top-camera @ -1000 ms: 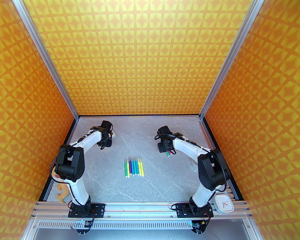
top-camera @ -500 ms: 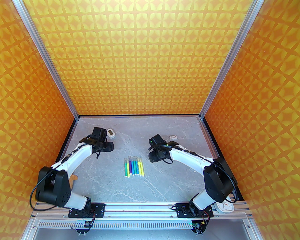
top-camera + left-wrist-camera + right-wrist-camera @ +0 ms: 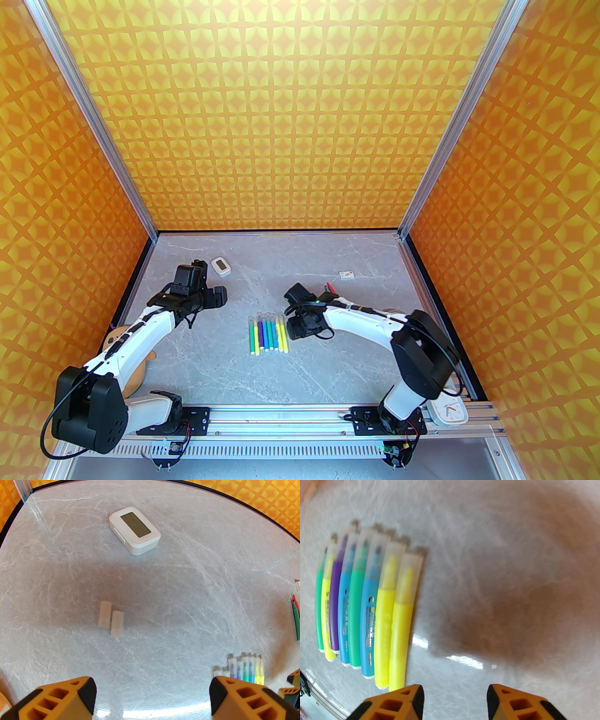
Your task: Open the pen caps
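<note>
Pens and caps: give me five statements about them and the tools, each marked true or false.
1. The row of pens holds eight, all capped. True.
2. Two loose caps lie side by side on the table. True.
3. The left tool grips a cap. False: its jaws stand open and empty.
4. The right tool is shut on one pen from the row. False: it is open, with nothing between its jaws.
5. The two uncapped pens lie in the row. False: they lie apart from it, farther back on the right.
</note>
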Action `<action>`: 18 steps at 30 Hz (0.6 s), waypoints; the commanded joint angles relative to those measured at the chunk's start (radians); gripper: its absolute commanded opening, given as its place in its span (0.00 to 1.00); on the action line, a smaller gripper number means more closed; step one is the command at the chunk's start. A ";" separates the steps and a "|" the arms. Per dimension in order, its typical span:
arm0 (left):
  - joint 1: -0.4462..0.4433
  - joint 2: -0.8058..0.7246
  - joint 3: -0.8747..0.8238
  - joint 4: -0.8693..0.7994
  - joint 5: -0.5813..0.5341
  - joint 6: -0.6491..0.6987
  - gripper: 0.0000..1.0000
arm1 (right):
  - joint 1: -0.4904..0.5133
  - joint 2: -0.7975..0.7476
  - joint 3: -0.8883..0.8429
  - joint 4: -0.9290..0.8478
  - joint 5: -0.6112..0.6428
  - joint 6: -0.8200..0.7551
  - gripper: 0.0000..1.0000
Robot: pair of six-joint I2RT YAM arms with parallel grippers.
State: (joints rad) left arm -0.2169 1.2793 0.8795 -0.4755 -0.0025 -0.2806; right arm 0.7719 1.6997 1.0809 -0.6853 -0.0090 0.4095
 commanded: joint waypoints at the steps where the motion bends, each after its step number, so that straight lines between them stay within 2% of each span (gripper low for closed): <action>1: 0.001 -0.021 -0.021 0.027 0.021 0.005 0.84 | 0.027 0.046 0.057 0.009 -0.029 0.037 0.49; 18: 0.005 -0.034 -0.033 0.027 0.021 0.027 0.84 | 0.046 0.125 0.089 0.032 -0.089 0.053 0.44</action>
State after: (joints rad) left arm -0.2165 1.2667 0.8639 -0.4576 0.0006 -0.2752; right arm 0.8108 1.8099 1.1534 -0.6819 -0.0685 0.4423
